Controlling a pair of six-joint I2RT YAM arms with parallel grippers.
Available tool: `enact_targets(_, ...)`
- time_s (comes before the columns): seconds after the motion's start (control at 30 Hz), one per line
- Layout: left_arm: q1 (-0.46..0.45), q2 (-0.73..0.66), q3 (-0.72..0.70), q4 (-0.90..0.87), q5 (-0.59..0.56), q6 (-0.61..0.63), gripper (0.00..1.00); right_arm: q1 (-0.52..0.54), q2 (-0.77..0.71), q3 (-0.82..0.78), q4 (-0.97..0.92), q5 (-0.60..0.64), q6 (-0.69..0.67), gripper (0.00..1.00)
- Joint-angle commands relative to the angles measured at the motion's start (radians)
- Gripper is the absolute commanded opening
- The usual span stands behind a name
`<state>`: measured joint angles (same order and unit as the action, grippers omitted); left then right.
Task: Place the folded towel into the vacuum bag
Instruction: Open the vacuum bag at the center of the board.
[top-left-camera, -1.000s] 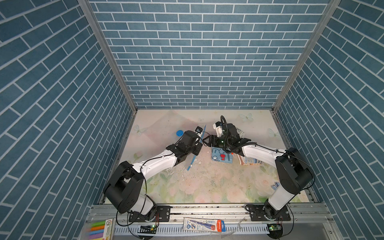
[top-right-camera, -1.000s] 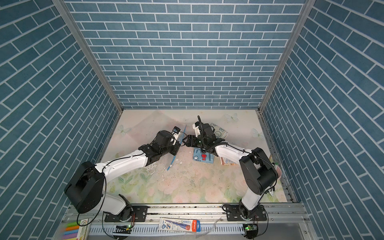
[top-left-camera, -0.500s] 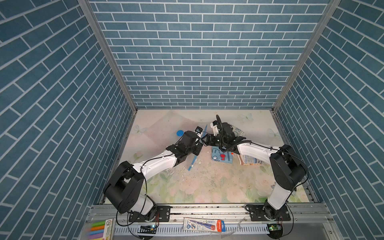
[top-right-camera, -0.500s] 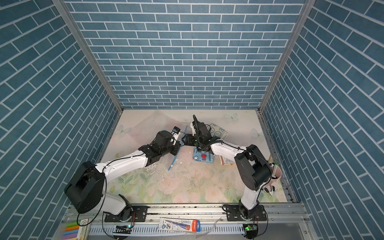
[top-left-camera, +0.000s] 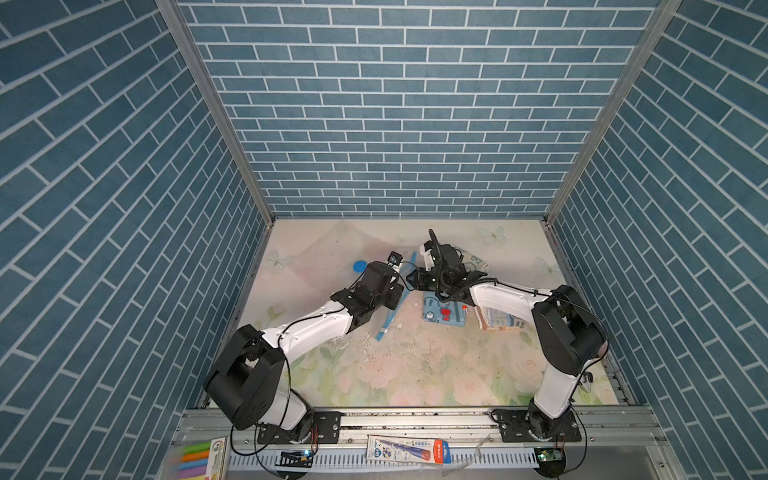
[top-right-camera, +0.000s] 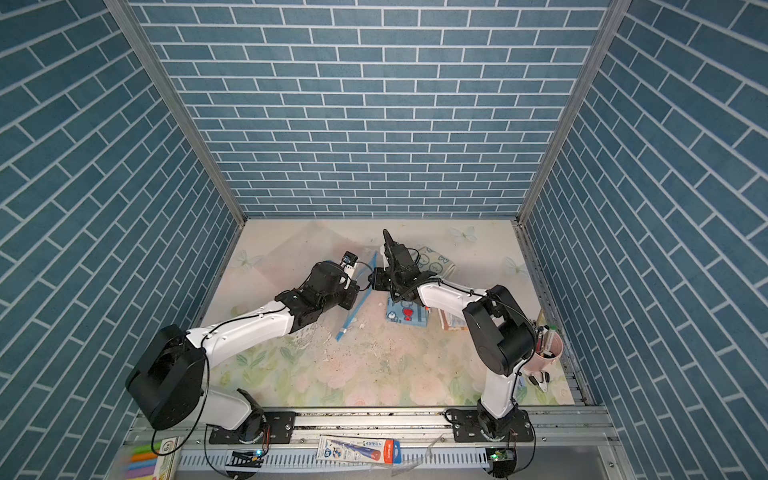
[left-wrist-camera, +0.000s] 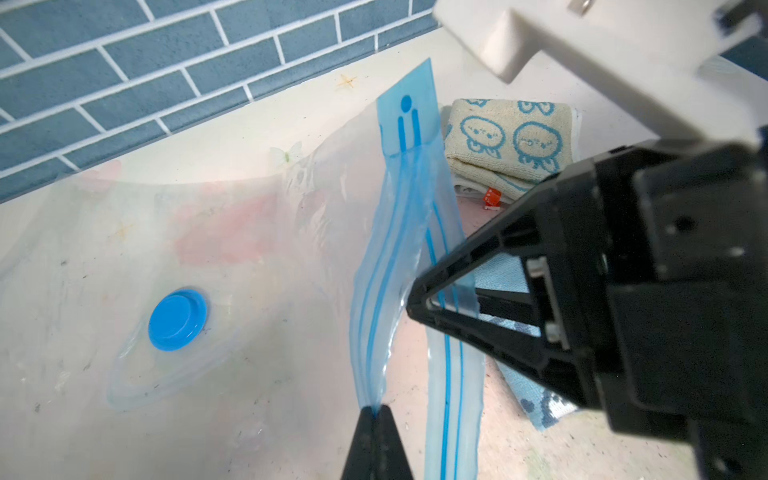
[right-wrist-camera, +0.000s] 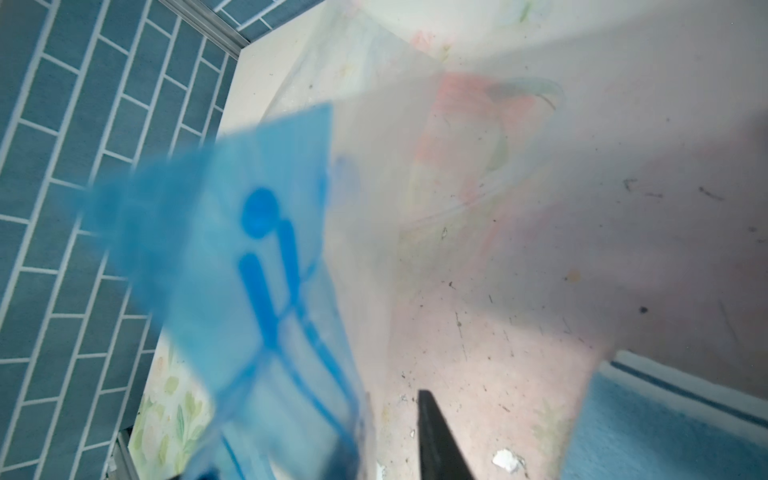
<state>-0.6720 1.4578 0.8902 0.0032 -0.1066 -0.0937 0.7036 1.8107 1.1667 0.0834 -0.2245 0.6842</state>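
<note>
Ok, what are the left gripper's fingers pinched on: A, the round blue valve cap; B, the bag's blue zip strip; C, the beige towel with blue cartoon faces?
B: the left wrist view shows the left gripper with its fingers shut on the blue zip strip of the vacuum bag; the valve cap and beige towel lie apart from them.

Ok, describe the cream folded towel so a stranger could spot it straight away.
On the floral table, look just behind the right arm's wrist, toward the back wall. The cream towel lies folded there. Unlike the blue towel nearer the front, it carries blue outlined cartoon faces.
</note>
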Motion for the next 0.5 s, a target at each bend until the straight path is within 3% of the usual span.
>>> enact_targets(0.0,0.005,-0.047,0.033,-0.041,-0.066,-0.021,0.00,0.007,0.009,0.027,0.010,0.008,0.016,0.12)
enact_targets(0.1,0.005,-0.066,0.035,-0.042,-0.081,-0.032,0.01,0.008,0.006,0.036,0.005,0.007,0.018,0.02)
enact_targets(0.13,0.005,-0.071,0.035,-0.041,-0.081,-0.035,0.06,0.009,0.006,0.040,-0.001,0.008,0.020,0.00)
enact_targets(0.27,0.005,-0.114,0.011,-0.040,-0.071,-0.049,0.58,0.010,0.014,0.083,-0.067,0.025,0.026,0.00)
enact_targets(0.37,0.004,-0.180,-0.031,-0.058,-0.050,-0.044,0.74,0.010,0.017,0.110,-0.090,0.018,0.026,0.00)
enact_targets(0.47,0.004,-0.263,-0.073,-0.118,-0.022,-0.046,0.80,0.010,0.019,0.131,-0.087,0.000,0.030,0.00)
